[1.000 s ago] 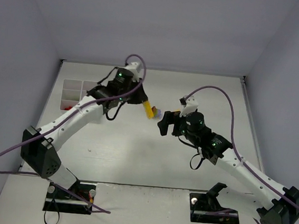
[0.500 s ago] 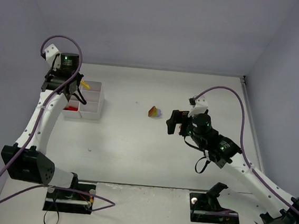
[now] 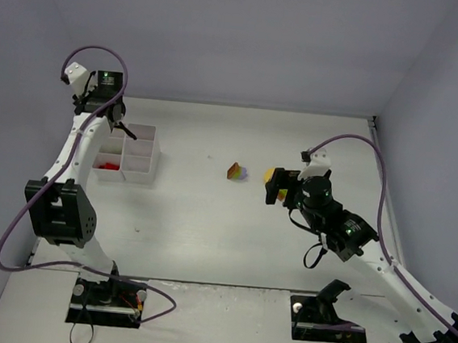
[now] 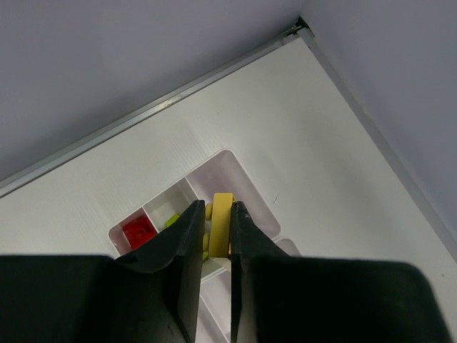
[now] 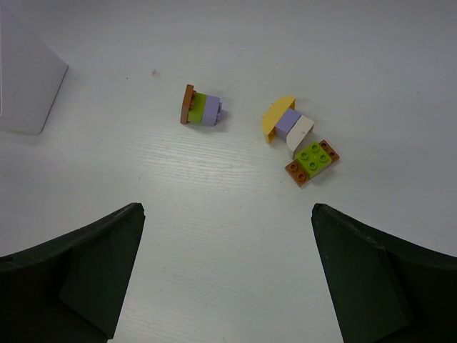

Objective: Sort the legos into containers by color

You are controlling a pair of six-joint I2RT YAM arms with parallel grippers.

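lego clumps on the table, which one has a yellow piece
The bigger clump on the right of the right wrist view; the smaller clump is only brown, green and lilac.

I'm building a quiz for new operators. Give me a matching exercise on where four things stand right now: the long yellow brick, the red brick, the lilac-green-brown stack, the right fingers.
Column one:
1. long yellow brick
2. red brick
3. lilac-green-brown stack
4. right fingers

Column two:
A. lying on the table
B. wide apart, holding nothing
C. in a tray compartment
D. pinched between the left fingers

Pairs: 1-D, 2-C, 3-A, 4-B
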